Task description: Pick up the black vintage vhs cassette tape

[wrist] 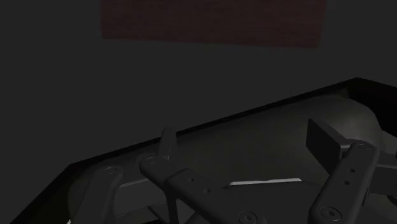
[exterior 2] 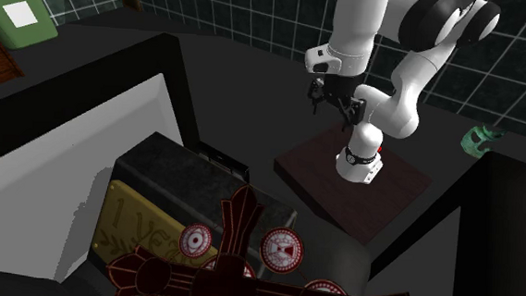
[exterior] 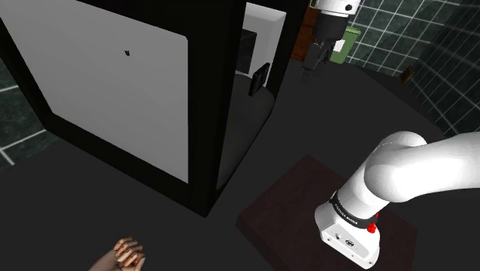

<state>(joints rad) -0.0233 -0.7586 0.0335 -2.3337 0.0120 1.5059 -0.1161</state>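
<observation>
The black cassette point(exterior: 259, 77) stands on edge as a thin dark slab at the rim of a dark rounded basin point(exterior: 245, 115), beside the big black cabinet. My gripper point(exterior: 314, 63) hangs above the surface, to the shoulder view's right of the cassette and higher, apart from it. In the wrist view the cassette point(wrist: 324, 142) can't be clearly made out. The gripper point(wrist: 261, 162) is open, with nothing between the fingers. From the second exterior view the gripper point(exterior 2: 333, 102) points down below the white forearm.
A tall black cabinet with a white panel point(exterior: 123, 85) takes up the shoulder view's left. A green bin point(exterior: 351, 38) stands behind the gripper. The arm's base sits on a dark red-brown stand point(exterior: 285, 200). A dark red ornate cross point(exterior 2: 232, 261) is in the second exterior view's foreground.
</observation>
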